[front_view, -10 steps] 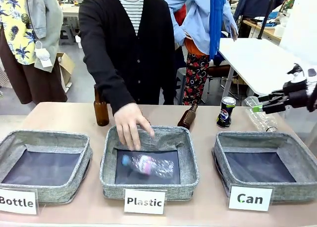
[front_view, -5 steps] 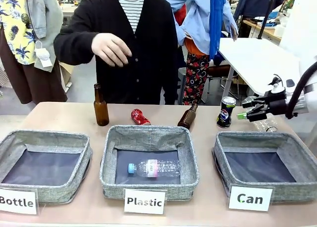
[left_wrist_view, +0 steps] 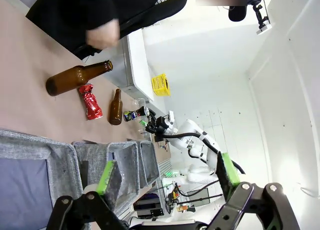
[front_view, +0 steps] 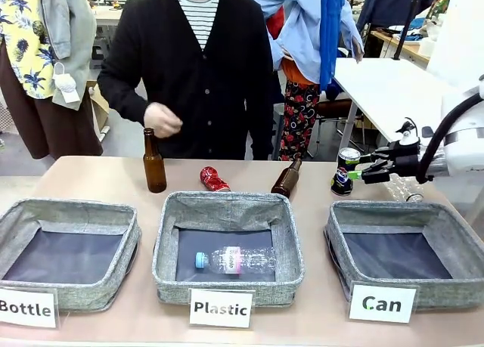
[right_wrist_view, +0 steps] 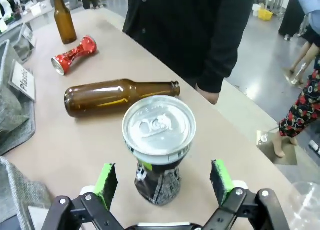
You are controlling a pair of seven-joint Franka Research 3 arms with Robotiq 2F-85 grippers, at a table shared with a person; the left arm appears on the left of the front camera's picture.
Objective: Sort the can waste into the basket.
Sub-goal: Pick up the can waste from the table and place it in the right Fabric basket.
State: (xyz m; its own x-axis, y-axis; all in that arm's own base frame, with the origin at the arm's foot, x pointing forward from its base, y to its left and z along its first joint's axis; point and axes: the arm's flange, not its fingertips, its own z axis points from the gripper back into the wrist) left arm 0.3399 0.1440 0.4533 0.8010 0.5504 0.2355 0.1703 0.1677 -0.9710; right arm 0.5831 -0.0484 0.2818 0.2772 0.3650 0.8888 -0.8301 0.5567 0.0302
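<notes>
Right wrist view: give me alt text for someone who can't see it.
An upright dented can sits between the green pads of the open right end effector, touching neither. Behind it lie a brown bottle and a crushed red can.

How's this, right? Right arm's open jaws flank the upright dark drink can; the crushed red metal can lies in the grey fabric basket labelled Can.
No: the crushed red metal can lies on the beige table behind the grey fabric basket labelled Plastic, per the front view. Rest stands.

You have the grey "Can" basket (front_view: 452, 290) lower right, a dark can (front_view: 341, 182) upright above it, a crushed red can (front_view: 214, 179) mid-frame.
</notes>
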